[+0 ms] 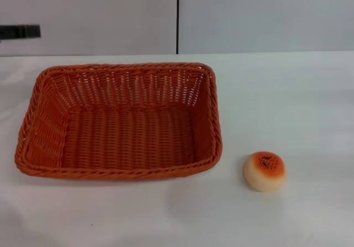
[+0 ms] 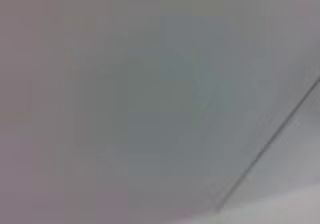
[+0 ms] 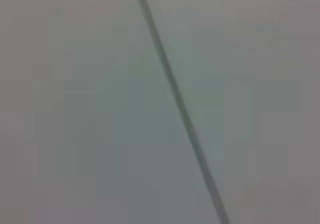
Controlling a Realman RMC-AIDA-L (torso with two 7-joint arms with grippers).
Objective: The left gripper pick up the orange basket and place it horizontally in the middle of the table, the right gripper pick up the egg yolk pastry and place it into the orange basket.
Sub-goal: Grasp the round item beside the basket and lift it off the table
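The orange basket lies with its long side across the white table, left of centre in the head view, and it holds nothing. The egg yolk pastry sits on the table to the basket's right, near the front, a short gap from the basket's corner. Only the left gripper shows, at the far left edge of the head view. Both wrist views show only a plain grey-white surface crossed by a thin dark seam.
Behind the table stands a pale wall with a vertical dark seam. The black tip of the left gripper sticks out at the far left edge above the table's back.
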